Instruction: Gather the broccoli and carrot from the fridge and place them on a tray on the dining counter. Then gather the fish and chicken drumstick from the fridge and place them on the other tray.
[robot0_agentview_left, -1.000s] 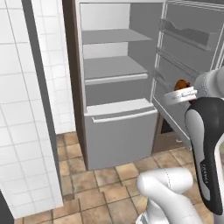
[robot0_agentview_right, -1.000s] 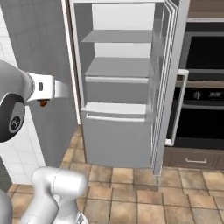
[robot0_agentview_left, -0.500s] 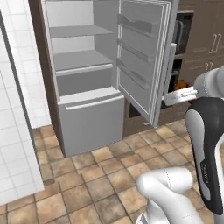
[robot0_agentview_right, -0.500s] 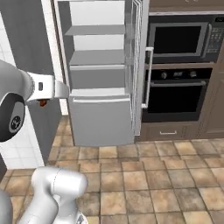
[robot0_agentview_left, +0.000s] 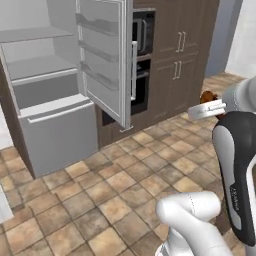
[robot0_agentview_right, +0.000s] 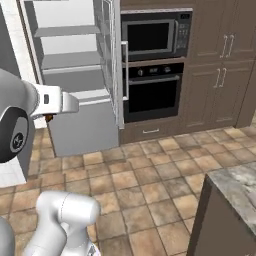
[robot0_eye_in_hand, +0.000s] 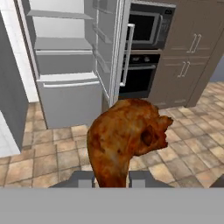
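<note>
The tool (robot0_eye_in_hand: 112, 177) is pinched on the chicken drumstick (robot0_eye_in_hand: 124, 138), its two dark tips showing at either side of the narrow end of the meat in the hand view. The drumstick is browned and glossy, held up in the air well above the tiled floor (robot0_eye_in_hand: 52, 153), with its thick end reaching up and to the right. In the left base view a small brown part of the drumstick (robot0_agentview_left: 206, 96) peeks out beyond the white hand near the right edge; in the right base view a dark sliver of it (robot0_agentview_right: 48, 118) shows just under the hand.

The fridge (robot0_agentview_right: 75, 80) stands ahead with its upper door (robot0_agentview_left: 105, 55) swung open; its shelves look bare and the lower drawer front (robot0_agentview_left: 57, 132) is shut. Just beside the fridge, a built-in microwave (robot0_agentview_right: 155, 35) sits above a dark oven (robot0_agentview_right: 152, 92), and brown wall cabinets (robot0_agentview_right: 220, 60) run on to the right. A corner of a stone-topped bench (robot0_agentview_right: 235, 187) shows at the lower right of the right base view, well apart from the fridge.
</note>
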